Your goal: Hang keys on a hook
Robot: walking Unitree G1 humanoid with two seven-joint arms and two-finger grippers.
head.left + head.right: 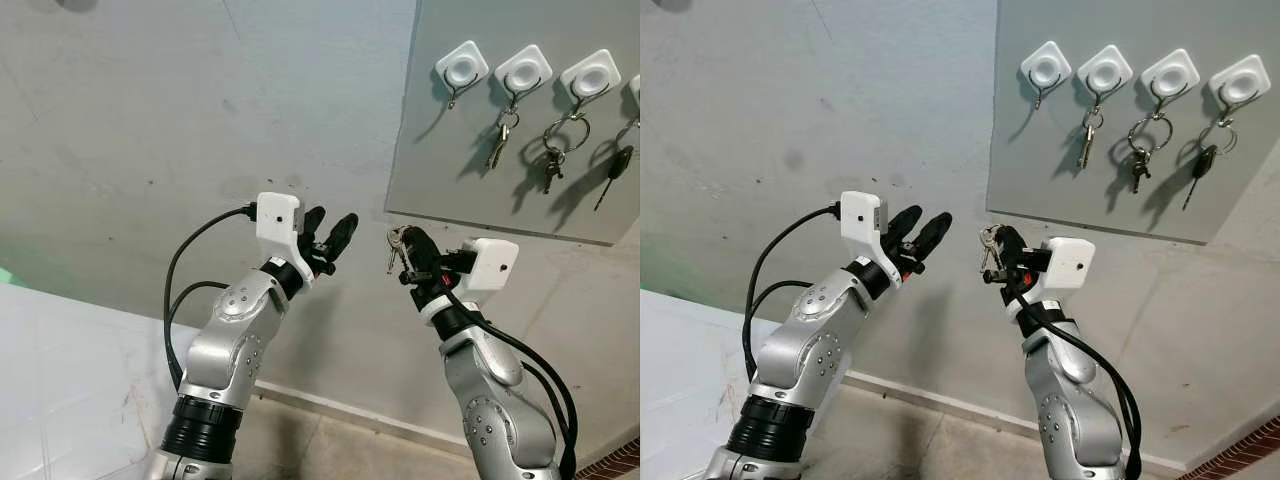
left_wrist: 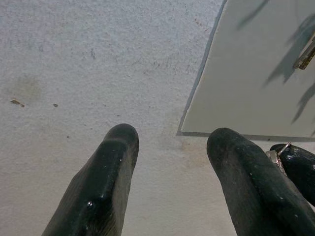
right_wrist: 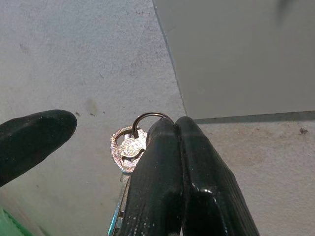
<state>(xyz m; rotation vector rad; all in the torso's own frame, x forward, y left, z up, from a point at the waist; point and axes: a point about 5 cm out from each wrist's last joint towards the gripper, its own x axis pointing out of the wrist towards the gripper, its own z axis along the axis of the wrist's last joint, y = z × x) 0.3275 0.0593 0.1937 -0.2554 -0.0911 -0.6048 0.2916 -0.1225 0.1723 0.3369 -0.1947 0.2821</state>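
One small bunch of keys [image 1: 397, 246] is pinched between the closed black fingers of the right gripper [image 1: 415, 247], raised in front of the grey wall [image 1: 200, 120]. In the right wrist view the two fingers press tight together on the thin wire ring [image 3: 147, 118], and a silver key head hangs just beside them on the left. The keys sit just below the lower left corner of the grey board [image 1: 450, 150], well apart from its hooks.

Four white square hooks run along the top of the board. The leftmost hook [image 1: 461, 68] is bare. The second hook [image 1: 523, 71] carries a single key, the third hook [image 1: 589, 76] a large ring with dark keys, and the rightmost hook [image 1: 1240, 81] a black-headed key.

To the left, the left gripper [image 1: 328, 238] is also lifted toward the wall, its fingers spread apart with nothing between them, near the right gripper but not touching it. Below the wall, a white table top [image 1: 60, 380] shows at the lower left.
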